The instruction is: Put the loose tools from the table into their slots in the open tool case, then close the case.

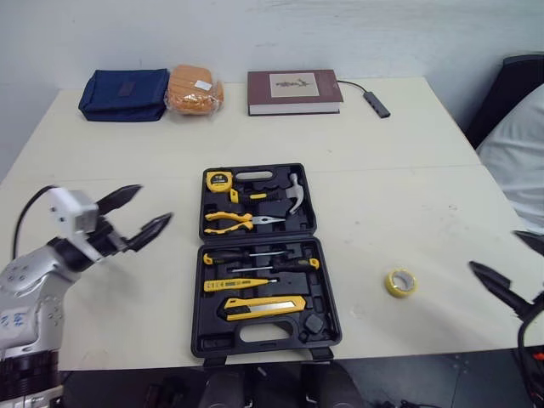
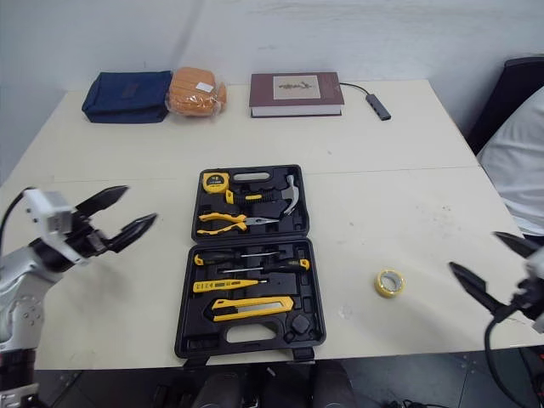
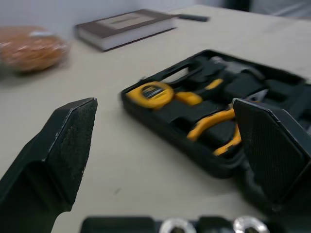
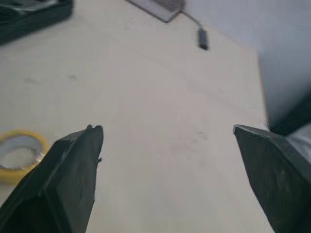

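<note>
Two grippers to enter first, says the clerk. Condition of each?

Inspector: Left gripper (image 1: 151, 204) released, fingers spread wide, holding nothing, raised over the table (image 1: 382, 195) to the left of the tool case (image 1: 197, 293). Right gripper (image 2: 474, 252) likewise spread and empty, at the table's near right edge.

Clerk: And the task items?

Inspector: The case lies open and flat at the centre of the table. In the far half sit a tape measure (image 1: 219, 179), pliers (image 1: 229, 222) and a hammer (image 1: 294, 194). In the near half sit screwdrivers (image 1: 255, 254) and a yellow utility knife (image 1: 268, 304). One yellow tape roll (image 1: 400, 282) lies loose on the table, to the right of the case and apart from it.

Clerk: Do the views differ?

Inspector: The head views give the whole layout. The left wrist view looks low across the far half, with the tape measure and pliers handles between its fingers. The right wrist view has the tape roll just beside one finger (partly cut off by the frame edge).

Clerk: Surroundings and obstructions?

Inspector: Along the far edge are a blue pouch (image 1: 124, 93), an orange packet (image 1: 195, 90) just beside it, a book (image 1: 294, 91) and a cable adapter (image 1: 376, 103). White cloth (image 1: 520, 144) and a dark chair (image 1: 510, 81) stand at the right. Bare table separates the right gripper from the tape roll.
</note>
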Robot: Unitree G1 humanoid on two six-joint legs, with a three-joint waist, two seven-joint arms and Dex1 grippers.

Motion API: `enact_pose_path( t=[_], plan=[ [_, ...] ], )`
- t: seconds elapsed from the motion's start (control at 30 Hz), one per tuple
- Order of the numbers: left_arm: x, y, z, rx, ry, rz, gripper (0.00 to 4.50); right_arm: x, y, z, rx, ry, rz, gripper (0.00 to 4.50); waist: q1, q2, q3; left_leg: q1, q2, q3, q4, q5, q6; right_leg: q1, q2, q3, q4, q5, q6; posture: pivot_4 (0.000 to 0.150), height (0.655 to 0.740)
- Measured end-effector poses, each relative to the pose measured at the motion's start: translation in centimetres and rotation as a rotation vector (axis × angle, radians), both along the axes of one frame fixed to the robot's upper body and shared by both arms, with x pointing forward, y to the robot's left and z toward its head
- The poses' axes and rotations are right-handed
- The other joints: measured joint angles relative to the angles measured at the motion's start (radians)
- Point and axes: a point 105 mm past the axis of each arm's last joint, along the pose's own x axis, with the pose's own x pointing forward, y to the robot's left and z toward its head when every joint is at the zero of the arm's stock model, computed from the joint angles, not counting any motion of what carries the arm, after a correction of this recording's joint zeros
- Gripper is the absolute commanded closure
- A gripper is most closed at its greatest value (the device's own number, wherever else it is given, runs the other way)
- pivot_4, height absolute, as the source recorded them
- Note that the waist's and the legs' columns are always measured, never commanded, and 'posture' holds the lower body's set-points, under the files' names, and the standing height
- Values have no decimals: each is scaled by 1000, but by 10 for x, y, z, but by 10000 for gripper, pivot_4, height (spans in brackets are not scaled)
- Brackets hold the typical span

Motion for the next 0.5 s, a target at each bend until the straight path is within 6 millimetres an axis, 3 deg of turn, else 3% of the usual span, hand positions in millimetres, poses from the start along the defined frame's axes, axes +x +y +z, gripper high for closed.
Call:
enact_pose_path(
  t=[0.1, 0.3, 0.5],
  plan=[
    [-3, -17, 2, 27, 12, -91, 249, 2, 10, -2, 31, 91, 13, 0, 4, -1, 0, -1, 0, 0, 0, 2, 4, 0, 1, -1, -3, 0, 0, 1500, 7400],
    [-29, -65, -2, 118, 75, -422, 249, -11, 50, -8, -45, 382, 271, 0, 7, -3, 1, -2, 0, 1, 1, 2, 6, 1, 2, -1, -4, 1, 2, 1500, 7400],
    [-54, -95, -10, 207, 112, -679, 249, -15, 79, -32, -91, 541, 380, 0, 18, -4, 2, -2, 0, 0, 3, 2, 6, 1, 2, 0, -4, 1, 2, 1500, 7400]
  ],
)
